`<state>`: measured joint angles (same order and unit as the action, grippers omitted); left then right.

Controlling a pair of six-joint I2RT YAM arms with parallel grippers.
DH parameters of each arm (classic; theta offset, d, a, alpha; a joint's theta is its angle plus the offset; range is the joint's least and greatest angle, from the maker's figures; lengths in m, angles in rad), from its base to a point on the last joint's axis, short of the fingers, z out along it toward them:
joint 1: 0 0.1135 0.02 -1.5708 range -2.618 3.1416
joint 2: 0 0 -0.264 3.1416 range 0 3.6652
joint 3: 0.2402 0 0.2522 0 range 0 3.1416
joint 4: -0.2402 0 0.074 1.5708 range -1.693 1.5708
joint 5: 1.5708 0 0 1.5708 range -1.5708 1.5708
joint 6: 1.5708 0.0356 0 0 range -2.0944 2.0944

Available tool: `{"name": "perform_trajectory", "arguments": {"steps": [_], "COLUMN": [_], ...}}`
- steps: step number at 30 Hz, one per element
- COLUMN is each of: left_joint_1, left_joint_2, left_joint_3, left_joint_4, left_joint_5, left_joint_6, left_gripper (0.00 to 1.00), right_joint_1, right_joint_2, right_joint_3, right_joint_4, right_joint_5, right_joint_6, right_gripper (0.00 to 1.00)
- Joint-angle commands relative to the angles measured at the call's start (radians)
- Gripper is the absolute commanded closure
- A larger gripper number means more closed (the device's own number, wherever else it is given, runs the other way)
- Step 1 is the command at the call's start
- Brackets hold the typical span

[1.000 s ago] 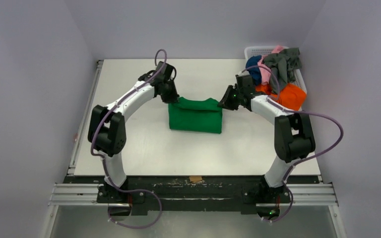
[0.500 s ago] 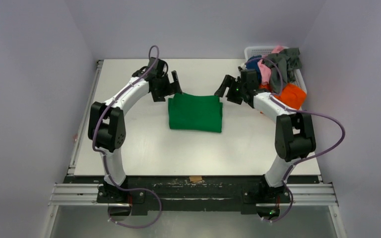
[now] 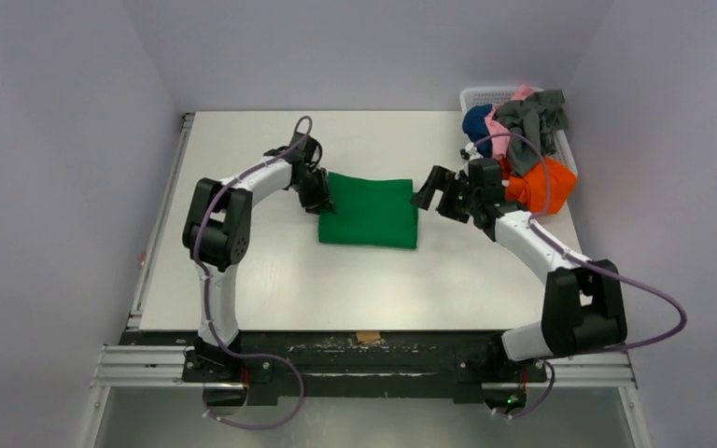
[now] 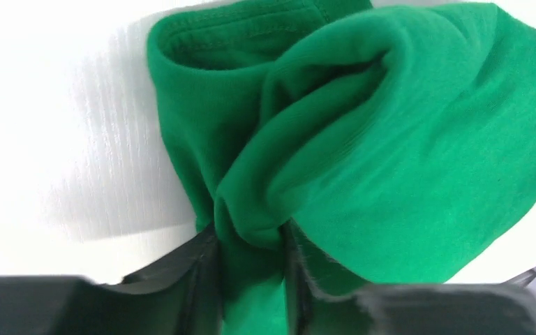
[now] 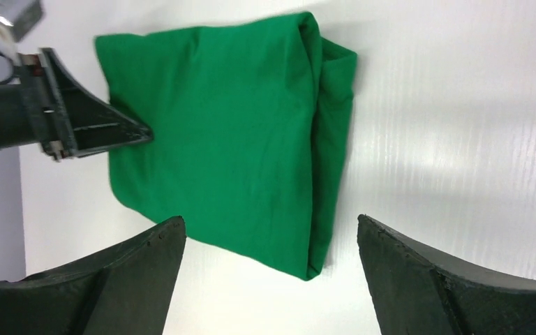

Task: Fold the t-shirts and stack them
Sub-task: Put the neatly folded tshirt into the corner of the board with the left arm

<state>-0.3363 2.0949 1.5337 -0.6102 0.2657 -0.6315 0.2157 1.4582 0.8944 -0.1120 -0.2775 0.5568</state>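
Note:
The bright green t-shirt lies folded into a rectangle in the middle of the table. My left gripper sits at its left edge. In the left wrist view it is shut on a bunched fold of the green cloth. My right gripper hovers just off the shirt's right edge, open and holding nothing. In the right wrist view its jaws stand wide apart above the shirt's folded edge, with the left gripper's finger resting on the far side.
A white lattice basket stands at the back right corner, heaped with navy, pink, grey and orange t-shirts. The orange one spills over the basket's near side, close behind my right wrist.
Both grippers let go of the shirt's far corners and it settled flat. The left one then dropped to the left edge and closed on the cloth. The right one opened and drew back right.

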Motion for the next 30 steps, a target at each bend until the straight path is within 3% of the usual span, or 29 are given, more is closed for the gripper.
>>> {"name": "perform_trajectory", "arguments": {"steps": [1, 3, 4, 8, 16, 25, 30], "left_joint_1": [-0.011, -0.016, -0.018, -0.016, 0.053, 0.28, 0.379], "left_joint_2": [0.047, 0.052, 0.048, 0.032, 0.115, 0.177, 0.307], "left_joint_3": [0.038, 0.062, 0.073, 0.189, 0.481, 0.631, 0.841], "left_joint_4": [0.003, -0.024, -0.037, -0.156, -0.322, -0.24, -0.246], "left_joint_5": [-0.007, -0.034, -0.062, -0.248, -0.626, -0.622, -0.615], "left_joint_6": [0.009, 0.014, 0.017, 0.072, 0.342, 0.47, 0.51], "left_gripper": [0.8, 0.98, 1.0, 1.0, 1.0, 1.0, 1.0], "right_joint_1": [0.001, 0.0, 0.001, 0.001, 0.0, 0.001, 0.0], "right_joint_2": [-0.127, -0.162, -0.176, -0.222, -0.276, -0.306, -0.308], "right_joint_3": [-0.021, -0.029, -0.034, -0.046, -0.062, -0.086, -0.088], "right_joint_4": [-0.012, -0.021, -0.025, -0.039, -0.06, -0.046, -0.042], "right_joint_5": [0.045, 0.05, 0.05, 0.058, 0.123, 0.174, 0.199], "right_joint_6": [-0.028, -0.036, -0.04, -0.06, -0.097, -0.107, -0.106], "right_gripper": [0.07, 0.07, 0.07, 0.06, 0.06, 0.06, 0.06]}}
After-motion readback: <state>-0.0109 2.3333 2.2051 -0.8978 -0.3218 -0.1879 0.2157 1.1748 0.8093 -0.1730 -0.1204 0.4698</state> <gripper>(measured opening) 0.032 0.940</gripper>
